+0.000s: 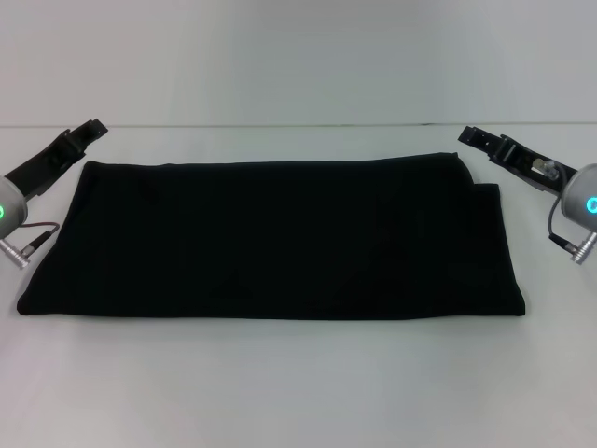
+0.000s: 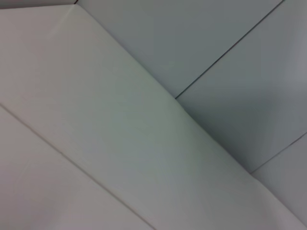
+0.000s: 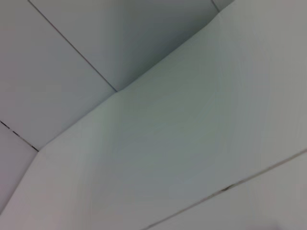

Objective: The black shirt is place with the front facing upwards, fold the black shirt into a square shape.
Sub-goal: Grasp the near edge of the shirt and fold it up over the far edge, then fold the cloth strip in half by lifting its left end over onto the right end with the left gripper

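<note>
White tabletop (image 1: pixel 298 392) across the whole foreground, meeting a pale wall along a straight far edge. Black shirt (image 1: pixel 270 238) spread flat in the middle of it as a wide rectangle, plain black side up, no lettering showing; a second layer peeking out as a step at the far right corner.

Left gripper (image 1: pixel 89 131) off the shirt's far left corner, raised beside the cloth, gripping nothing; cannot tell whether released or clenched. Right gripper (image 1: pixel 474 136) mirrored off the far right corner, likewise clear of the cloth and carrying nothing; cannot tell there either. Green light glowing on the left wrist, blue on the right.

Both wrist views filled only by white tabletop (image 2: pixel 96 143) and grey panelled wall (image 3: pixel 62 57) with thin dark seams.
</note>
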